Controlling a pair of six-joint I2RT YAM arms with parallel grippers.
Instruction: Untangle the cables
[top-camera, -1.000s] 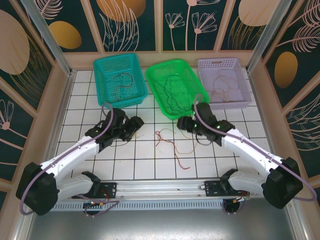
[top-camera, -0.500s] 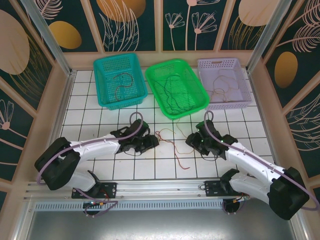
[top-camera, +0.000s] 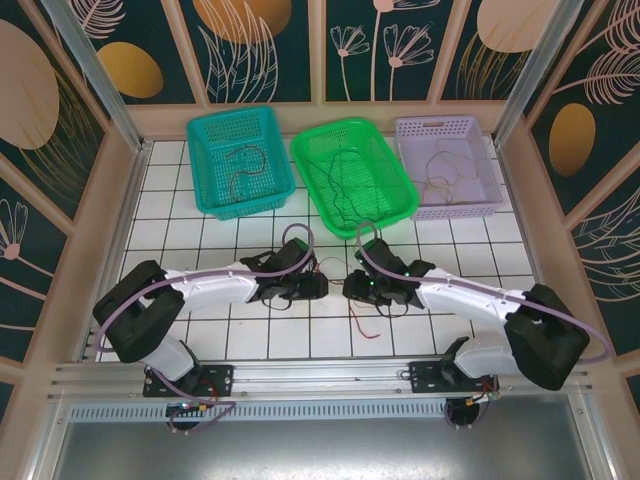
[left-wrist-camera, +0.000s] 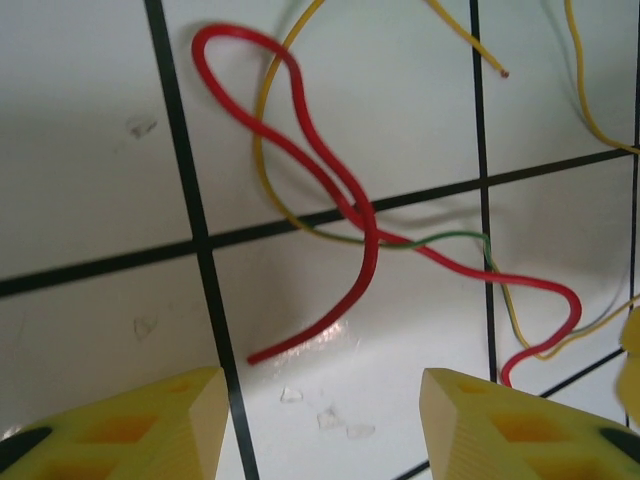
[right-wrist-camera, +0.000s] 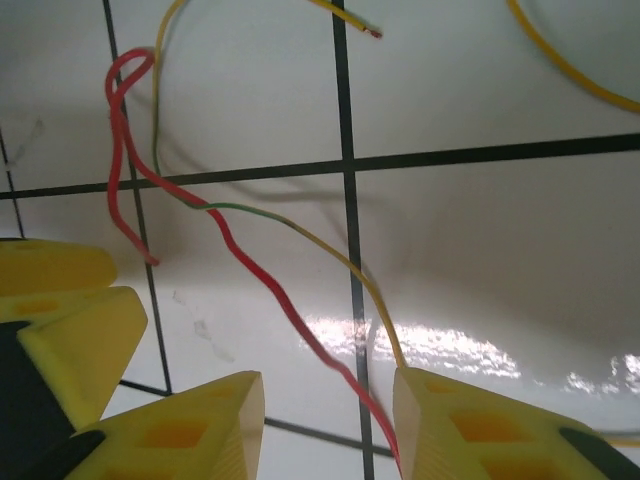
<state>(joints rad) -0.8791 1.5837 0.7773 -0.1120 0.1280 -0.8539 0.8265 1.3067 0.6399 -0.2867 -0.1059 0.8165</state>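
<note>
The cables lie tangled on the white tiled table between my two grippers, and a red tail (top-camera: 365, 328) trails toward the near edge. In the left wrist view a red cable (left-wrist-camera: 330, 190) loops over a yellow one (left-wrist-camera: 262, 150) with a green stretch (left-wrist-camera: 450, 237). My left gripper (left-wrist-camera: 322, 420) is open, and the red end lies just ahead of its fingers. My right gripper (right-wrist-camera: 328, 420) is open; the red cable (right-wrist-camera: 250, 268) runs between its fingers and the yellow-green cable (right-wrist-camera: 330, 255) reaches its right fingertip. In the top view the left gripper (top-camera: 325, 286) and right gripper (top-camera: 347, 288) face each other closely.
At the back stand a teal basket (top-camera: 232, 115), a green basket (top-camera: 340, 128) and a lavender basket (top-camera: 436, 124), each with thin wires inside. A metal rail (top-camera: 320, 375) runs along the near edge. The left gripper's yellow fingers (right-wrist-camera: 70, 300) show in the right wrist view.
Both arms have swung inward and lowered onto the cable tangle at the table's middle. The grippers, first far apart, now nearly meet. The right jaws have narrowed.
</note>
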